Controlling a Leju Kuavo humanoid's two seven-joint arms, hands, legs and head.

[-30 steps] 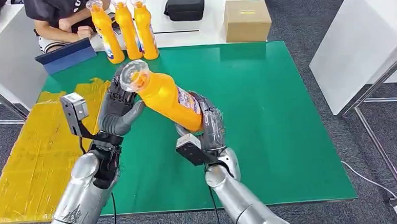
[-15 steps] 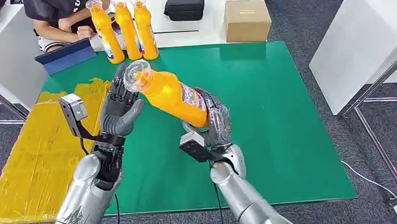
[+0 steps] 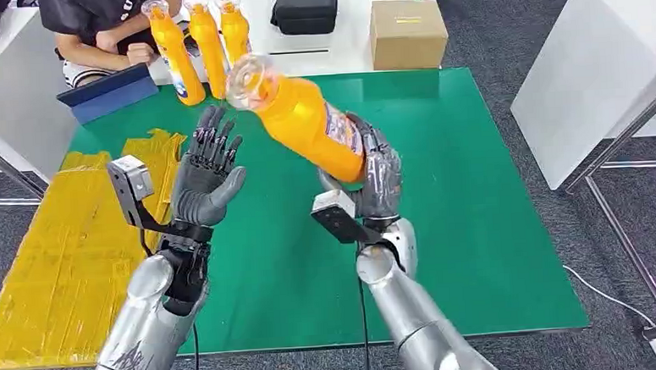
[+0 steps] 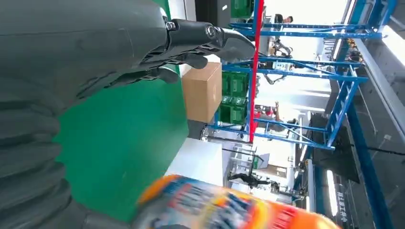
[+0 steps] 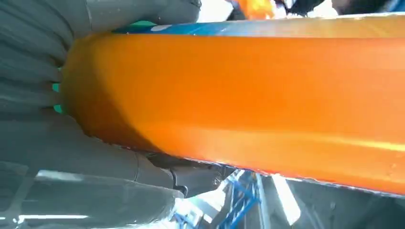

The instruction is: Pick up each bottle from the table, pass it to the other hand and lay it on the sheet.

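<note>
An orange bottle (image 3: 304, 118) with a clear cap and a printed label hangs tilted over the green mat (image 3: 461, 195), cap toward the far left. My right hand (image 3: 377, 179) grips its lower body; close up the bottle (image 5: 248, 95) lies across that hand (image 5: 71, 143). My left hand (image 3: 208, 170) stands open, fingers spread upward, left of the bottle and apart from it. In the left wrist view the blurred bottle (image 4: 229, 207) passes beside the left hand (image 4: 95, 52). Three more orange bottles (image 3: 205, 45) stand upright at the mat's far left edge. The yellow sheet (image 3: 57, 250) lies left of the mat.
A person (image 3: 96, 27) sits behind the three bottles, with a blue tablet case (image 3: 108, 93) beside them. A cardboard box (image 3: 407, 32) and a black bag (image 3: 305, 6) rest on the white table beyond. Another white table (image 3: 590, 69) stands to the right.
My left hand has come off the bottle's neck and spread open. The right hand has lifted the bottle up and to the right, farther from the left hand.
</note>
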